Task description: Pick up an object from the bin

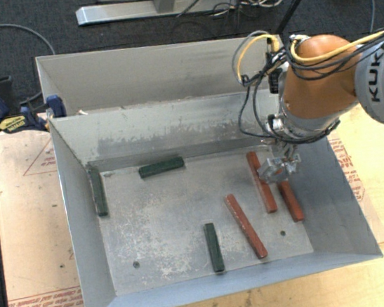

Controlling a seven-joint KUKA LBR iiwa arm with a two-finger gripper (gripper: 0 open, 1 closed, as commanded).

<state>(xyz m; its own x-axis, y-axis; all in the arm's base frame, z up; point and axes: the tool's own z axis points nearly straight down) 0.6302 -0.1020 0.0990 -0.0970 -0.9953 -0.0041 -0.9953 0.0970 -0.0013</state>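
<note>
The arm [324, 81], with its orange cover and looped cables, reaches in from the right and hangs over the right part of the grey metal bin [81, 221]. The gripper [280, 169] points down at the bin floor, low among the things on that side. Its metal tip sits at the far end of a short red bar [293, 204]. This bar lies flat on the floor close to the right wall and runs from far to near with a slight lean to the right.

Just left of the gripper lies a long red bar [263, 187], almost parallel to the short one, with its far end close to the far wall. The tip stands between the two bars, just beside the long one's right edge. From this angle it is not clear whether the gripper touches either bar. Nor can it be told whether the gripper is spread apart or closed together.

A third red bar [246, 225] lies further left and nearer, slanted and apart from the other two. Three dark green bars lie well apart from the gripper:
- One green bar [160, 167] lies crosswise by the far wall.
- A second green bar [98, 191] lies along the left wall.
- A third green bar [213, 248] is by the near wall, left of the slanted red bar's near end.
</note>
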